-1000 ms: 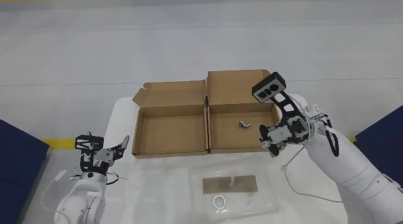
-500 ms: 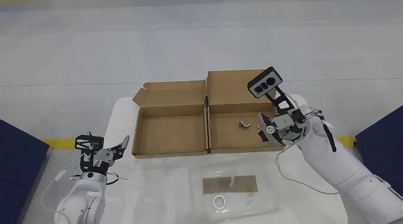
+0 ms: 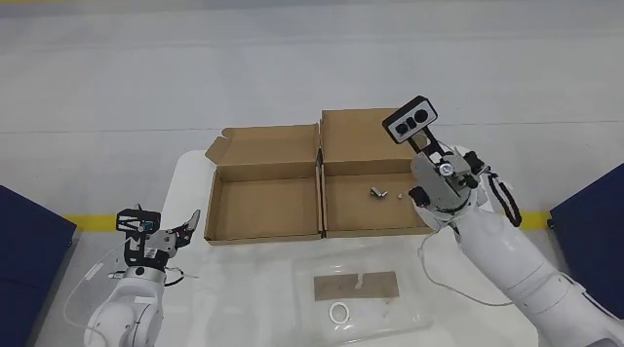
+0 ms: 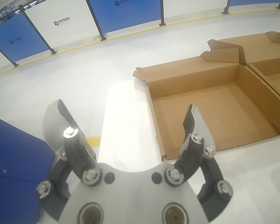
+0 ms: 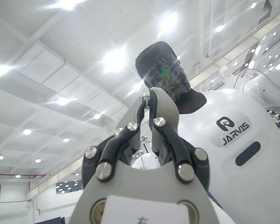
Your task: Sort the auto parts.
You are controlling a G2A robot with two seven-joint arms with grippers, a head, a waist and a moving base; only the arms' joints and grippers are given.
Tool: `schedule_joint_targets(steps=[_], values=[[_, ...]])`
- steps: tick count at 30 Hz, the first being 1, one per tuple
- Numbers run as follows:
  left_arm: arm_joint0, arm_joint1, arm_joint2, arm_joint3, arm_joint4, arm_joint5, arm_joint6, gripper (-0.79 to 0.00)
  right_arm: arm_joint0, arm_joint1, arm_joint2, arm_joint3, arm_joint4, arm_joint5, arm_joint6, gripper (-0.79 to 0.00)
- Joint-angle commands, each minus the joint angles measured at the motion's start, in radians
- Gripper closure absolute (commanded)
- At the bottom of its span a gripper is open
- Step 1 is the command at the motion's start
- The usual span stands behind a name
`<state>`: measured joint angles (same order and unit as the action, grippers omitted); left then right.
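Two open cardboard boxes sit side by side on the white table: the left box (image 3: 263, 206) (image 4: 212, 108) is bare inside, and the right box (image 3: 375, 212) (image 4: 275, 75) holds a small metal part (image 3: 378, 191). My right gripper (image 3: 446, 168) (image 5: 148, 99) is by the right box's right side and is turned upward. It is shut on a small threaded metal part (image 5: 146, 101) pinched at its fingertips. My left gripper (image 3: 174, 232) (image 4: 128, 120) hangs open over the table's left corner, left of the left box, with nothing between its fingers.
A clear plastic tray (image 3: 409, 318) lies at the table's front, with a white ring (image 3: 340, 312) and a brown card piece (image 3: 357, 287) in it. Blue partitions stand at both sides of the table.
My right gripper has risen from the right box's front right corner and swung round to point upward. The left arm has not moved.
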<state>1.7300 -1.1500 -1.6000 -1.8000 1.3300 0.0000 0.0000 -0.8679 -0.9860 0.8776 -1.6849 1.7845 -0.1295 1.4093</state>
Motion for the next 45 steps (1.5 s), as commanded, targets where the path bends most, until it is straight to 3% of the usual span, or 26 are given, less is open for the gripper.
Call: schedule_joint_targets(steps=[1,12,24,45], values=[[0.000,0.000,0.000,0.000,0.000,0.000,0.000,-0.785,0.004,-0.006,0.005,0.005,-0.019,0.007,0.003,0.000],[0.000,0.000,0.000,0.000,0.000,0.000,0.000,-0.785,-0.001,-0.024,0.058,0.011,-0.186,0.051,-0.003,0.000],[0.000,0.000,0.000,0.000,0.000,0.000,0.000,-0.785,-0.056,-0.069,0.089,-0.017,-0.024,0.030,0.008,0.000],[0.000,0.000,0.000,0.000,0.000,0.000,0.000,-0.785,-0.093,-0.141,0.131,-0.045,0.039,0.021,-0.007,0.000]])
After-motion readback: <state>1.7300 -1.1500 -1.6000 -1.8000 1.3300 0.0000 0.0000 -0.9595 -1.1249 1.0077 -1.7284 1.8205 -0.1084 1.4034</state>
